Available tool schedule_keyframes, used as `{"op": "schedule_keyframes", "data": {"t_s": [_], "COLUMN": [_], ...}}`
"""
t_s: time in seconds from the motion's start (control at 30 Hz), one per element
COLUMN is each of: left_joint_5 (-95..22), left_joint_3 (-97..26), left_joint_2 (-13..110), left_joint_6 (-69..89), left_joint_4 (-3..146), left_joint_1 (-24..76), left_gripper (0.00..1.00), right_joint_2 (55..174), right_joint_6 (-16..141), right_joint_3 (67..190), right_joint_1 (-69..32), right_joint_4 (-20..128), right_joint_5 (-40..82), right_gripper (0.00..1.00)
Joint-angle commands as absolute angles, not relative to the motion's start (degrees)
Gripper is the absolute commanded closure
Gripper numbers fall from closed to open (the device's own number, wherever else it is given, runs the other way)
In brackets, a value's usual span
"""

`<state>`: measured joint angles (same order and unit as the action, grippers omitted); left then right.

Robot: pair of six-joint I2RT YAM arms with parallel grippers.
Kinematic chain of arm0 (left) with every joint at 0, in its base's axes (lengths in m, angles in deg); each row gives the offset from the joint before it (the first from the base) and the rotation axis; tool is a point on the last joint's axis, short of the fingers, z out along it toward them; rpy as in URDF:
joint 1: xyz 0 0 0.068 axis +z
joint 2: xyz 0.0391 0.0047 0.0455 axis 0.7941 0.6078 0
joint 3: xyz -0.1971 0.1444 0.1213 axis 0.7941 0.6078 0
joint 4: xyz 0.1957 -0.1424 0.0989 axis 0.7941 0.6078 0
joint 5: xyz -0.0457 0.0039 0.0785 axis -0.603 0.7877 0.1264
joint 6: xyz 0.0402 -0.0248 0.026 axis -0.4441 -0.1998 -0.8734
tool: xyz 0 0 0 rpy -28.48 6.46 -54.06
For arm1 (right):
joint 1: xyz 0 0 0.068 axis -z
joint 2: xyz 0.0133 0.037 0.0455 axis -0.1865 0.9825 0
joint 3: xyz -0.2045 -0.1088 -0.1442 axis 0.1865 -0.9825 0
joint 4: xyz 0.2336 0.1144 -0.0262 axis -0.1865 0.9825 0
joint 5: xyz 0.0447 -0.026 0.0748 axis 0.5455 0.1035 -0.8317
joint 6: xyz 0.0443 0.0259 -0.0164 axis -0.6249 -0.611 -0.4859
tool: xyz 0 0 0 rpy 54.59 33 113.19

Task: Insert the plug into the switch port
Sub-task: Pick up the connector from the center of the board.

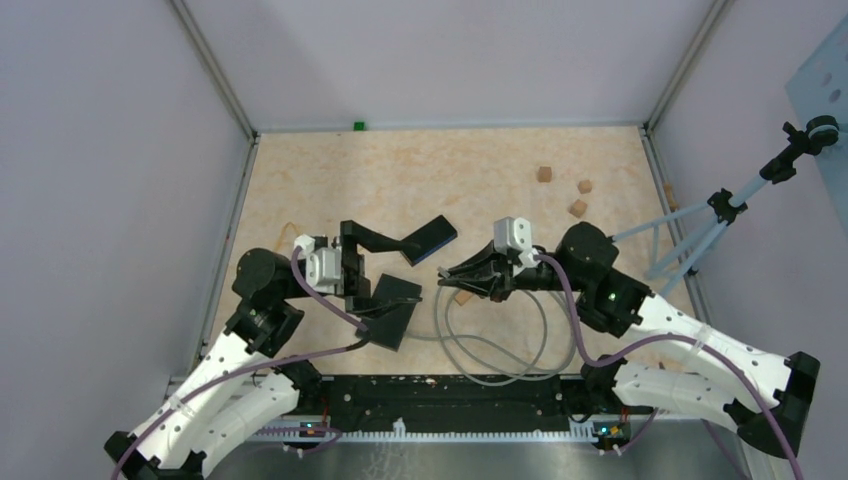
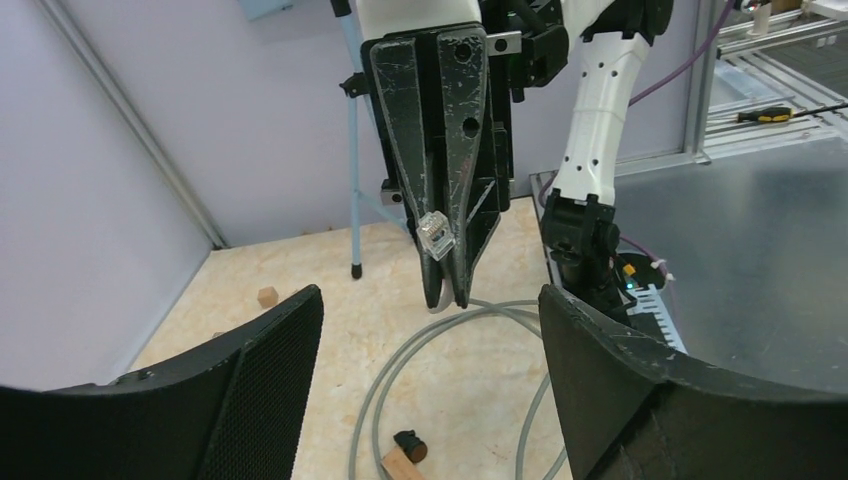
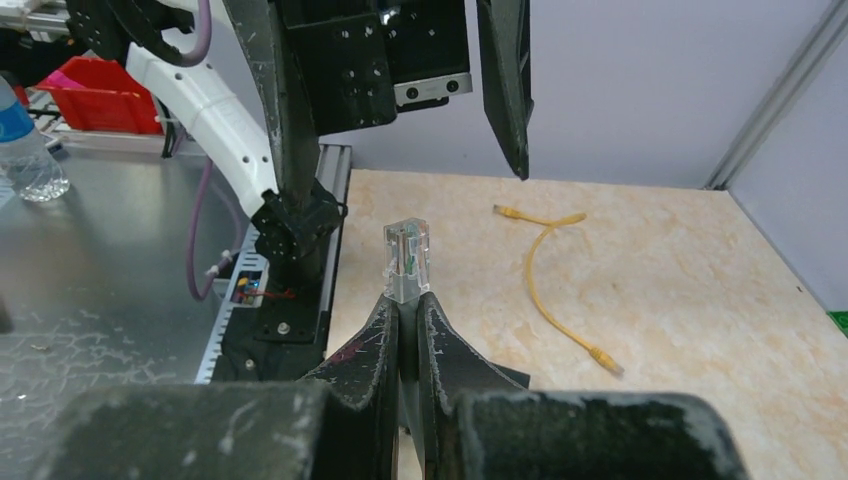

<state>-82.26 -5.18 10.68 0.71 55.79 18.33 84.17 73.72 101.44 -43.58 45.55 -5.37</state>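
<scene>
Above the beige marbled tabletop (image 1: pixel 400 170), between lilac walls, the clear RJ45 plug (image 3: pixel 407 258) sits pinched in my right gripper (image 3: pixel 408 303). It faces the left gripper (image 1: pixel 418 272), whose 2 fingers gape empty. I see no switch port, so insertion is not yet done.

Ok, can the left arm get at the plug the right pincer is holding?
Probably yes. The left pincer stands wide open facing the plug, which sticks out past the tips of the shut right pincer, with nothing between them. Only the plug's front end is free to grab.
</scene>
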Motion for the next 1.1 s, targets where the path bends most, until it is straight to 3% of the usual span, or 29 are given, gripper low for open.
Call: {"op": "schedule_keyframes", "data": {"t_s": [0.0,0.3,0.63,0.97,1.07], "left_joint_5": [-82.1,-82.8,-88.0,-87.7,-87.2], "left_joint_3": [-5.3,-9.2,-7.3,-6.6,-6.3], "left_joint_2": [11.1,12.5,10.8,8.7,8.8], "left_joint_6": [1.8,-0.2,-1.2,-0.7,-0.5], "left_joint_4": [52.0,54.1,53.9,54.7,54.9], "left_joint_1": [16.0,13.8,13.2,13.0,13.1], "left_gripper": [0.17,0.16,0.15,0.23,0.21], "right_joint_2": [83.7,85.8,87.9,88.5,89.6], "right_joint_6": [71.3,81.4,87.5,91.5,94.2], "right_joint_3": [102.4,106.0,106.0,105.5,105.5], "right_joint_1": [-45.4,-56.0,-63.9,-66.7,-68.7], "right_joint_4": [40.2,43.4,36.6,34.1,33.3], "right_joint_5": [-6.2,9.5,24.9,30.8,34.2], "right_gripper": [1.0,1.0,1.0,1.0,1.0]}}
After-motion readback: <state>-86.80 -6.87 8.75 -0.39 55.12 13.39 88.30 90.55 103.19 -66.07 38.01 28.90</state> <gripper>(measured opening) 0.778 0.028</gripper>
